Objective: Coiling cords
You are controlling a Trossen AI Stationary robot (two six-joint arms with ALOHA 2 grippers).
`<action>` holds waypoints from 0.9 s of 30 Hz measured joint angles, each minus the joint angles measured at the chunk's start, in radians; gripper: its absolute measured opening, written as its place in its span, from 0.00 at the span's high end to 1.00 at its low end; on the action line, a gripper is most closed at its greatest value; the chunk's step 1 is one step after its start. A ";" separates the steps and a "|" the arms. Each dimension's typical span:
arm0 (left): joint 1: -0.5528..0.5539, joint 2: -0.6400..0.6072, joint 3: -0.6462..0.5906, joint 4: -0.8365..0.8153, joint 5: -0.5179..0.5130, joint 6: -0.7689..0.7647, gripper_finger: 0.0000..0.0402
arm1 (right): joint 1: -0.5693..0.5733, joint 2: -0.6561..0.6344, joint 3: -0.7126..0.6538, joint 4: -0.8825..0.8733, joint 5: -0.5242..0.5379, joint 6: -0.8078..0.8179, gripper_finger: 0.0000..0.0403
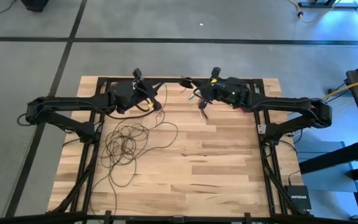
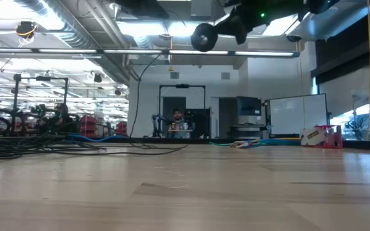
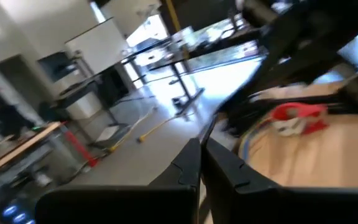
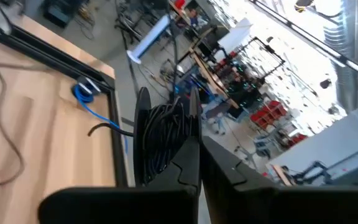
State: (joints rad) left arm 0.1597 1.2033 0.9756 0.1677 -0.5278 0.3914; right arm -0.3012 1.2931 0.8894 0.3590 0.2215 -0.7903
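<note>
The cords are one long thin dark wire. Its loose loops [image 1: 126, 140] lie on the table's left half, and a strand [image 2: 135, 106] rises from them to the grippers. Both grippers hang high over the far edge, pointing level at each other. My left gripper [image 1: 163, 85] [image 3: 201, 149] is shut on a strand. My right gripper [image 1: 191, 84] [image 4: 196, 149] is shut at a small coil of several turns [image 4: 165, 140]. The round black puck [image 2: 204, 37] is that coil. My left gripper pinches a single strand of the cord [image 3: 209, 127] between its two fingertips, coming level from the table's left. The strand is lifted clear and runs on past the tips toward the right arm. My right gripper has the coiled end of the cord [image 4: 178, 134] at its fingertips, coming level from the table's right. Its own fingers hide the place of contact. The coil is lifted clear and hangs upright.
The table's black frame [image 1: 166, 79] runs along the far edge under both grippers. A short bundle of coloured wires [image 1: 201, 106] lies on the table below the right arm. Bare wood [image 1: 216, 162] fills the middle and right of the table. A black box [image 1: 297, 198] sits off the right corner.
</note>
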 joint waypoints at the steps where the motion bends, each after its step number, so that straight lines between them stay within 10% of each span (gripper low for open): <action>1: -0.004 0.001 0.000 0.010 0.030 -0.015 0.99 | 0.000 0.011 0.000 0.015 0.006 -0.004 0.98; 10: -0.012 0.047 0.000 0.062 0.204 -0.102 0.99 | 0.000 0.101 0.000 0.154 0.010 -0.008 0.98; 27: -0.012 0.372 0.000 0.428 0.212 -0.047 0.98 | 0.000 0.119 0.000 0.224 -0.006 0.027 0.98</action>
State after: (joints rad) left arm 0.1482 1.5752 0.9760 0.5953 -0.3155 0.3441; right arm -0.3016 1.4120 0.8894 0.5835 0.2157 -0.7631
